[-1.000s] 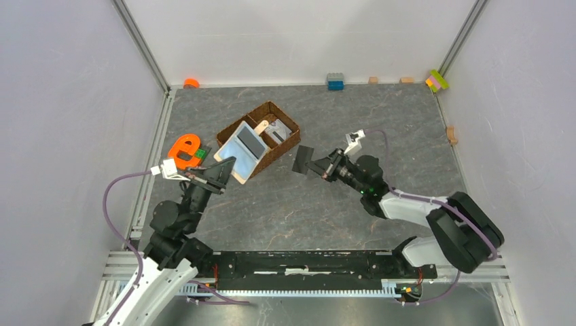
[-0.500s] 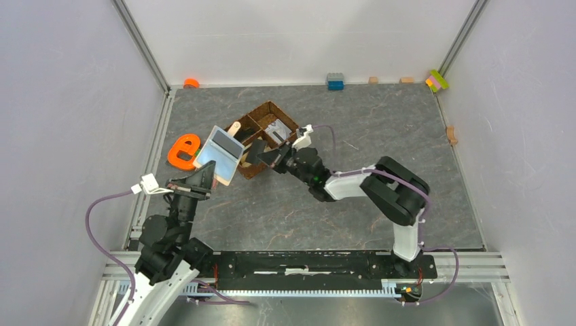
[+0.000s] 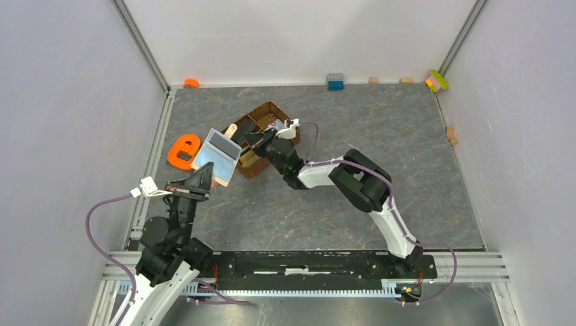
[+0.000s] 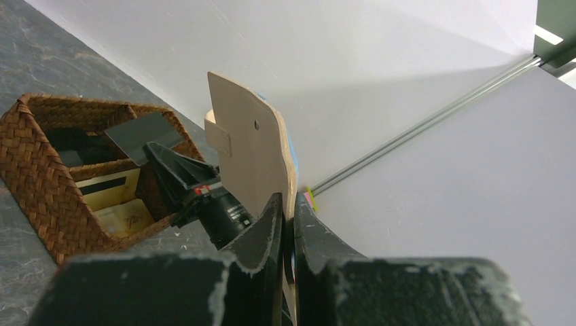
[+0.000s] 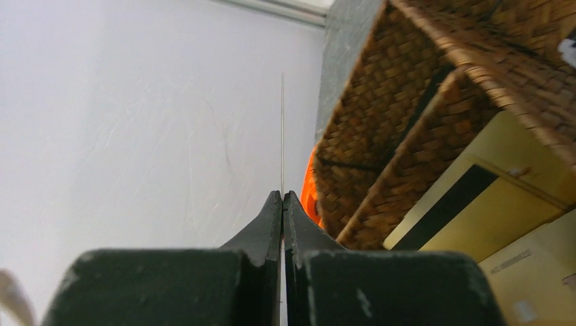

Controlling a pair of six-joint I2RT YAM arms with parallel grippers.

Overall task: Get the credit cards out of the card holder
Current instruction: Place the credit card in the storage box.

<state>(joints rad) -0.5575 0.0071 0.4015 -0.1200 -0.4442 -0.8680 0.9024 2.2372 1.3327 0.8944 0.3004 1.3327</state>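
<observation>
My left gripper point(image 3: 206, 179) is shut on the lower edge of the beige card holder point(image 3: 219, 155), holding it nearly flat and open with its grey sleeves facing up. From the left wrist the card holder point(image 4: 250, 153) rises edge-on out of the gripper point(image 4: 289, 212). The right gripper point(image 3: 260, 143) is shut on a thin dark grey credit card point(image 3: 248, 140) above the wicker basket point(image 3: 277, 109). That card point(image 4: 143, 132) shows over the basket point(image 4: 37, 166). In the right wrist view it is only a thin edge-on line point(image 5: 282, 129) leaving the gripper point(image 5: 282, 197). Cream cards point(image 5: 506, 204) lie in the basket point(image 5: 407, 95).
An orange letter toy point(image 3: 182, 151) lies left of the basket, close to the left wall. Small blocks sit along the back wall: orange point(image 3: 191, 83), blue-grey point(image 3: 335, 81), multicoloured point(image 3: 437, 80). A wooden block point(image 3: 452, 134) is by the right wall.
The right arm has swung left from mid-table, carrying the dark card over the basket. The left gripper has drawn the card holder slightly left.
</observation>
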